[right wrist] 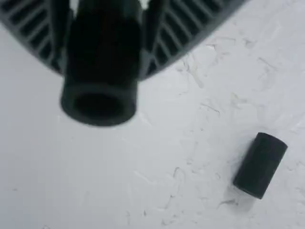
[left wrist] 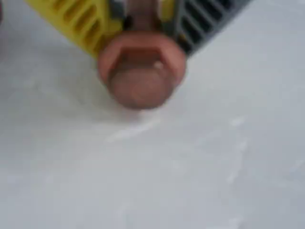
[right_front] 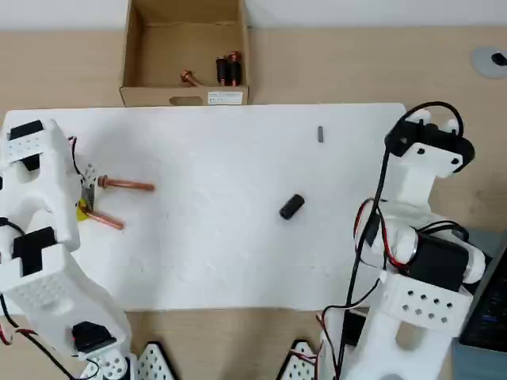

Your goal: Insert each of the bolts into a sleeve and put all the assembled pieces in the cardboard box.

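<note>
The open cardboard box (right_front: 135, 55) stands behind the white foam mat (right_front: 222, 261) on the bench (right_front: 356, 63), assembled pieces (right_front: 228, 70) inside by its near wall. At the mat's left edge my left gripper (left wrist: 143, 33) clamps a copper-coloured metal bolt (left wrist: 141, 81); my right gripper (right wrist: 105, 43) holds a black cylindrical sleeve (right wrist: 100, 95) above the mat, a second sleeve (right wrist: 260, 164) lying near.

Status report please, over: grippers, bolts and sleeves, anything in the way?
Left gripper shut on bolt. Right gripper shut on sleeve. Loose sleeve on mat, between arms.

Loose sleeve (right_front: 291, 207) lies on the mat (right_front: 214, 253), open surface all around
</note>
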Controlling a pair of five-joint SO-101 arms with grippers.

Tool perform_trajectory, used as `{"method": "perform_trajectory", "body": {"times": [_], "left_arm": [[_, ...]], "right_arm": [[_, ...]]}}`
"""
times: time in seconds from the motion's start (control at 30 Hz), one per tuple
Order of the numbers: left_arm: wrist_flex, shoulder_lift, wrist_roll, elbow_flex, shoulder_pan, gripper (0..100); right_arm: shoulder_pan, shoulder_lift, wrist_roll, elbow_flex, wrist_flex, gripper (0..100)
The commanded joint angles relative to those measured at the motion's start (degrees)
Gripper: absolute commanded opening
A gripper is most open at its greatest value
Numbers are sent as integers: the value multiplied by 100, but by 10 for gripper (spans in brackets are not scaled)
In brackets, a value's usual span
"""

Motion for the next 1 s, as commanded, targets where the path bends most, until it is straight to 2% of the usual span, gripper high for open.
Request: {"method": "perform_trajectory", "body": {"times": [0.0, 0.23, 0.43, 0.67, 0.83, 0.97], "left_arm": [[607, -40, 0, -695, 9, 2], [1802, -75, -334, -2198, 229, 2], [1925, -1059, -738, -2558, 536, 1], [1916, -2774, -1196, -1644, 1081, 1], [1785, -3837, -1495, -633, 1222, 1], [1424, -4699, -1829, 308, 1266, 1]], "right_arm": [[40, -84, 35, -303, -97, 10], [-75, -92, 35, -400, -88, 10], [-400, -92, 0, -655, 158, 10], [-435, -189, 0, -664, 158, 10], [-453, -945, 44, -541, 105, 9], [-462, -1631, 44, 110, -281, 9]]}}
